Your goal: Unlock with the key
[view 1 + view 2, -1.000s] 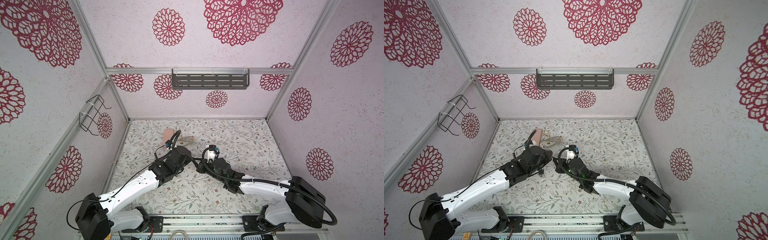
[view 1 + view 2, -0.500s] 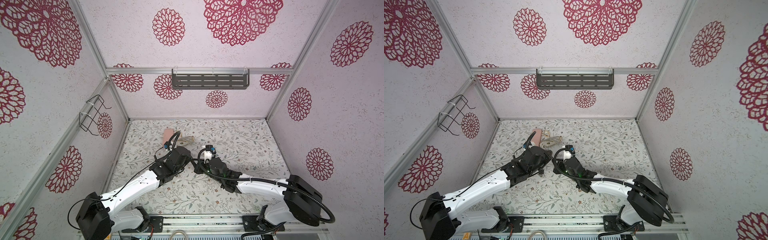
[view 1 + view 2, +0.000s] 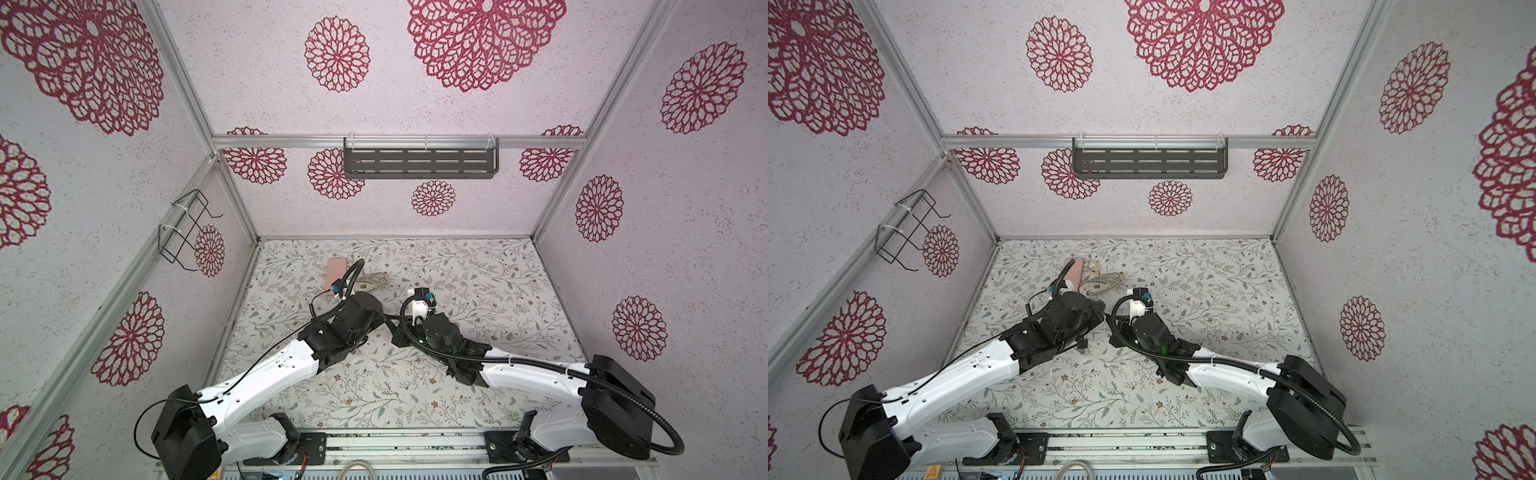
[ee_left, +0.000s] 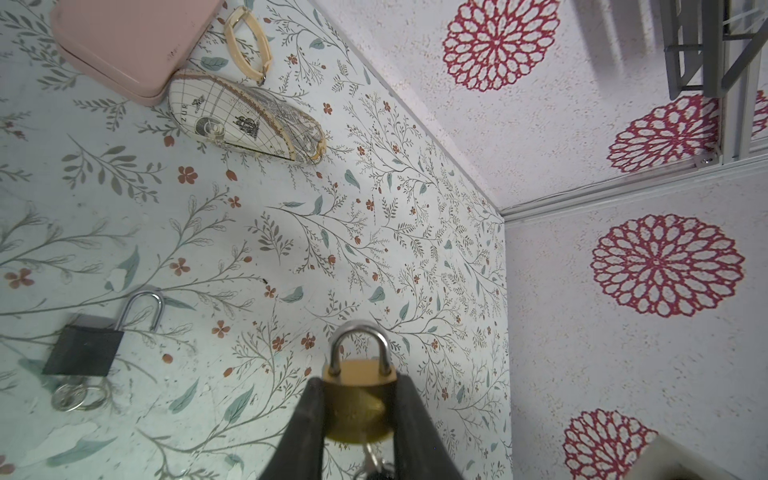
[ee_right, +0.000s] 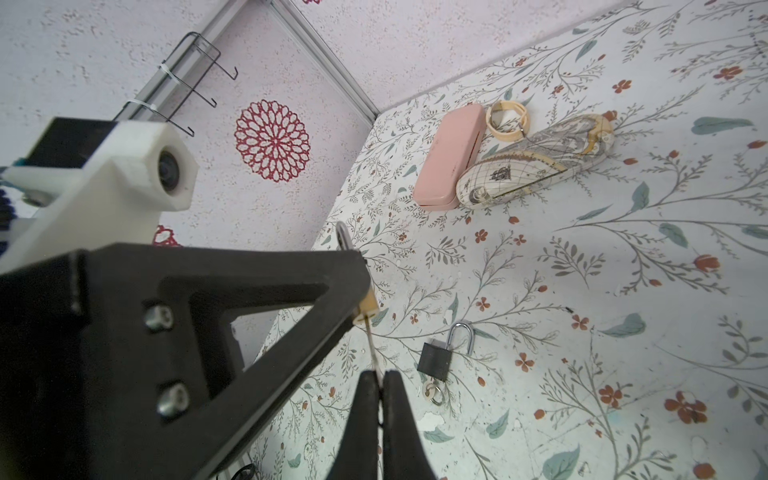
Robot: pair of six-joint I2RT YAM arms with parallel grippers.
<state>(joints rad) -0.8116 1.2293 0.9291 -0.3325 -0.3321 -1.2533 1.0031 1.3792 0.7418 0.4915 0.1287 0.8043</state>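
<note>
The brass padlock (image 4: 358,399) is clamped by its narrow edges in the left gripper (image 4: 359,380), held up off the table (image 4: 291,249). Its shackle (image 4: 360,338) points away from the wrist and is seated at both legs, so we judge it locked. The key (image 5: 370,343) runs from the keyway in the lock's underside straight back into the right gripper (image 5: 379,376), whose fingers (image 5: 361,407) are pinched tight on the key's head.

The step in hand, as we read it, is the turn. We would roll the right wrist about the key's own line and not sweep it sideways. The blade is thin and the pinch small, so any bending could slip the head or cock the blade in the cylinder. The left arm should brace against the twist, since the lock body could rotate between its pads. We cannot tell how deep the blade sits, so a light push inward first seems wise.

Beyond the grip, a black padlock (image 4: 83,351) lies on the table with its shackle sprung and a key ring (image 4: 79,397) at its base. Farther off, a pink case (image 4: 124,45), a map-printed case (image 4: 245,120) and a bangle (image 4: 247,39) lie together, well apart from the work.
</note>
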